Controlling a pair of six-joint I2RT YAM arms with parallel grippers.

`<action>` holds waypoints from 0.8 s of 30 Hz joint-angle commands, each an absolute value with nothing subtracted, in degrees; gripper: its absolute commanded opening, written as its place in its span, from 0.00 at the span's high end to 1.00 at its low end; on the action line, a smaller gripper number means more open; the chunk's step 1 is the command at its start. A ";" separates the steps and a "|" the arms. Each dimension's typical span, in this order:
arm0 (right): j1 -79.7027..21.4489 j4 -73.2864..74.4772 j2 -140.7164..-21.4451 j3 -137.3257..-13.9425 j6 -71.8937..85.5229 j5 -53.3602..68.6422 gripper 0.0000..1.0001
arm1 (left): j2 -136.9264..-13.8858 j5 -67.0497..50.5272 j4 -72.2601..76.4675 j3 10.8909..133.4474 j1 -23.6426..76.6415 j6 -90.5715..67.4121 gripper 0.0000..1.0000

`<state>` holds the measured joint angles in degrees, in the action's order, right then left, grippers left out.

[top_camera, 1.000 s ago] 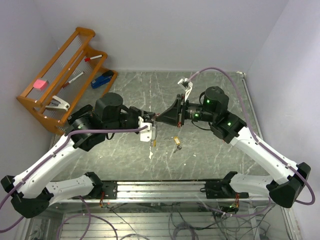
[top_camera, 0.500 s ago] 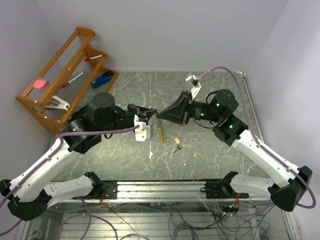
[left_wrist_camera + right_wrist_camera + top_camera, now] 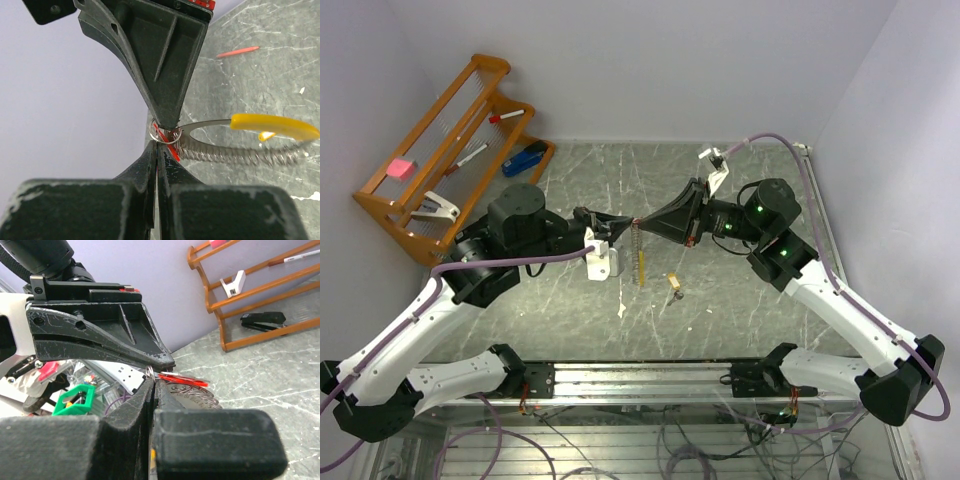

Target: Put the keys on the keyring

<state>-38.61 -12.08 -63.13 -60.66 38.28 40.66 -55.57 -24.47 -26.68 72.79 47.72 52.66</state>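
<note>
Grey marble table [image 3: 740,310] below: left gripper [image 3: 624,222], right gripper [image 3: 646,222] both clamped shut, tips meeting at keyring [image 3: 640,256] and red key [image 3: 183,379].

Overhead, two opposed close-ups (common keyring [image 3: 235,152])

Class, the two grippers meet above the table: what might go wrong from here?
The left gripper and right gripper meet tip to tip at the red key; a slight slip could drop it. The coiled spring hangs free beneath them and may swing, spoiling alignment. A yellow key tag lies below; a dropped ring could knock it away.
</note>
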 commanded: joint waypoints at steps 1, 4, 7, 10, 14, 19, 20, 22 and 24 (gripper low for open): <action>-38.13 -10.33 -63.52 -63.12 35.80 37.20 1.00 | -55.30 -28.90 -26.40 74.87 48.17 51.08 0.93; -38.16 -11.14 -63.88 -63.29 36.08 37.12 1.00 | -55.42 -29.11 -26.31 74.89 48.17 50.94 0.93; -38.12 -12.98 -64.21 -63.13 36.53 37.88 1.00 | -55.61 -28.88 -26.76 74.80 48.25 51.25 0.93; -38.17 -14.53 -63.93 -62.51 36.74 37.93 1.00 | -55.74 -28.19 -26.57 74.53 48.20 51.09 0.93; -38.11 -18.76 -63.43 -60.89 38.41 37.64 1.00 | -56.06 -27.32 -26.13 74.42 48.25 50.78 0.93; -38.16 -21.94 -62.14 -58.96 39.69 36.17 1.00 | -56.73 -24.02 -26.55 74.47 48.25 50.88 0.93; -38.10 -22.28 -61.94 -58.71 39.94 36.09 1.00 | -56.83 -23.33 -26.47 74.25 48.21 50.69 0.93; -38.15 -22.49 -61.89 -58.60 40.27 36.18 1.00 | -56.83 -22.06 -26.64 73.62 48.23 51.47 0.93; -38.19 -22.64 -62.20 -58.84 40.61 36.57 1.00 | -56.61 -21.24 -27.05 72.90 48.22 53.15 0.93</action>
